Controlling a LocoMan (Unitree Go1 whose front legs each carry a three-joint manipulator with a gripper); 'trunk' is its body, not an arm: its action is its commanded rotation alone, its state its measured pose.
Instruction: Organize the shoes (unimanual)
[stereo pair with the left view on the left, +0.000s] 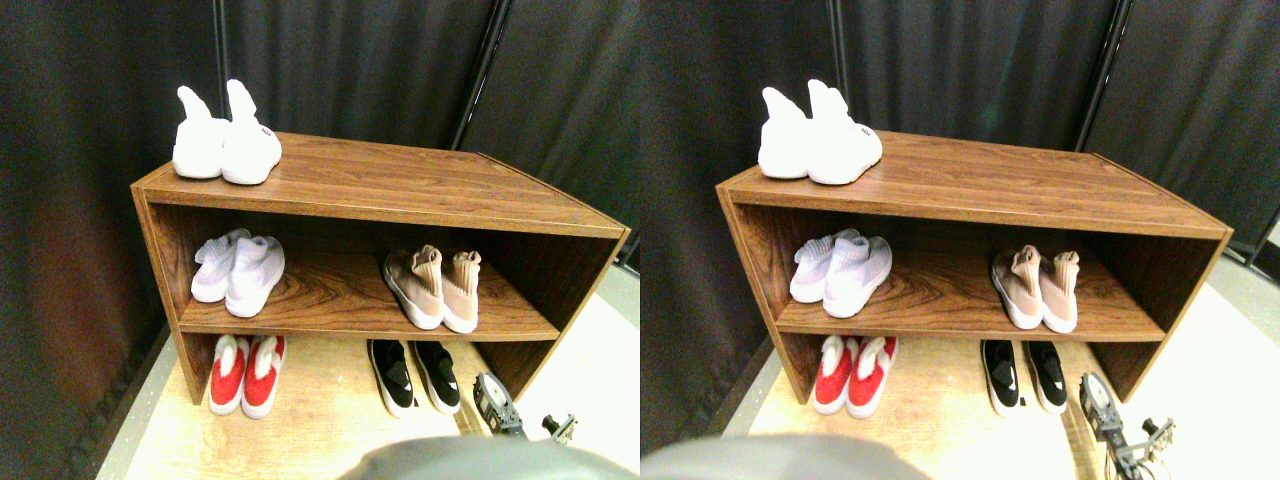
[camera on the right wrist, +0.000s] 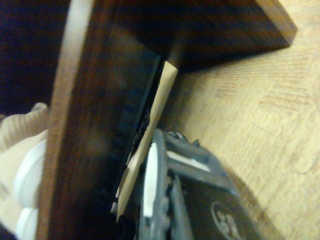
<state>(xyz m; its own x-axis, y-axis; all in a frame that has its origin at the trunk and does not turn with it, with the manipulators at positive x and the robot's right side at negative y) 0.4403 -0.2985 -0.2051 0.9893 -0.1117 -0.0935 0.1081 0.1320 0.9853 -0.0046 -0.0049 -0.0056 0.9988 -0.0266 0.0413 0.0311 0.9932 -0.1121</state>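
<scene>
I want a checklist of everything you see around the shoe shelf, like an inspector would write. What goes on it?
Surface: wooden shoe rack with a top board, a middle shelf and the light wood floor beneath.
Job's things: tan shoes side by side on the middle shelf, right part; black shoes paired on the floor below them.
Clutter: white high-collar shoes on top; pale shoes on the middle shelf, left; red shoes on the floor, left. All paired.
Grippers: right end effector low by the rack's right end, beside the black shoes, holding nothing visible; jaws unclear.
Cables: nothing seen.
Surroundings: dark curtains behind the rack.
</scene>
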